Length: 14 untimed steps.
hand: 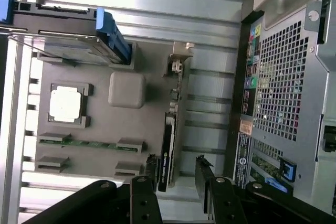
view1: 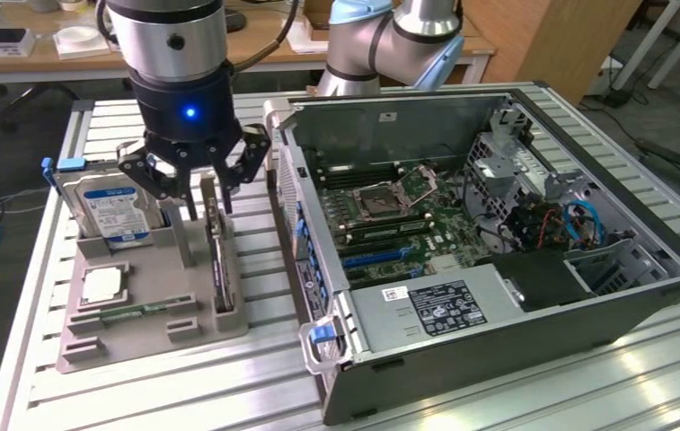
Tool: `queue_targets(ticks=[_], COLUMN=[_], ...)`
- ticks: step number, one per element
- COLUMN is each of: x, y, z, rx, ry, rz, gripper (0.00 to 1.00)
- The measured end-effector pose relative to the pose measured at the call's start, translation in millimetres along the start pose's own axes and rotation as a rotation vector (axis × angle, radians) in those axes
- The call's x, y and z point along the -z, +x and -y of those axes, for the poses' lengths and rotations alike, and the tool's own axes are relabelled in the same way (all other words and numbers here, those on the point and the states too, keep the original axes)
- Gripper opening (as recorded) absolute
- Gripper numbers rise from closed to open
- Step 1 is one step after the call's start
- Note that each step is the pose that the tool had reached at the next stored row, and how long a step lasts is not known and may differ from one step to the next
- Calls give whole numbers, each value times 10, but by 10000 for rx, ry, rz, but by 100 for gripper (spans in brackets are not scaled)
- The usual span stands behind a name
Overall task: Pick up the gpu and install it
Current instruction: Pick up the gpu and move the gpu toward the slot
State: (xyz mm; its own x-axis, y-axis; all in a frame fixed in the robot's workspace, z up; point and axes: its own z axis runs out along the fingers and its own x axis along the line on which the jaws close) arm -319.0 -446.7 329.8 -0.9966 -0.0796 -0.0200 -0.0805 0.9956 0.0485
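GPU (view1: 217,260) stands on edge in the holder (view1: 136,328); we see released jaws flanking its top.

On the grey tray (view1: 136,346) stand a silver drive (view1: 106,211) with a blue-and-white label, a dark gpu (view1: 215,256) edged green, a silver chip (view1: 102,285) and a green RAM stick (view1: 136,312), above the tray a black gripper (view1: 207,211) with a blue light, beside the tray a black case (view1: 532,341) with a green board (view1: 406,211), under the tray a ribbed silver table (view1: 196,386).
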Motion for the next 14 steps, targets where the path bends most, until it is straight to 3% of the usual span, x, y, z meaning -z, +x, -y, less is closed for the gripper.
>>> queue_targets(ticks=[8, 11, 14], x=[-57, -81, -126], y=[3, 6, 8], z=[26, 36, 45], rx=[-581, -674, -735], ry=[16, 96, 110], rz=[28, 29, 31], gripper=[43, 43, 43])
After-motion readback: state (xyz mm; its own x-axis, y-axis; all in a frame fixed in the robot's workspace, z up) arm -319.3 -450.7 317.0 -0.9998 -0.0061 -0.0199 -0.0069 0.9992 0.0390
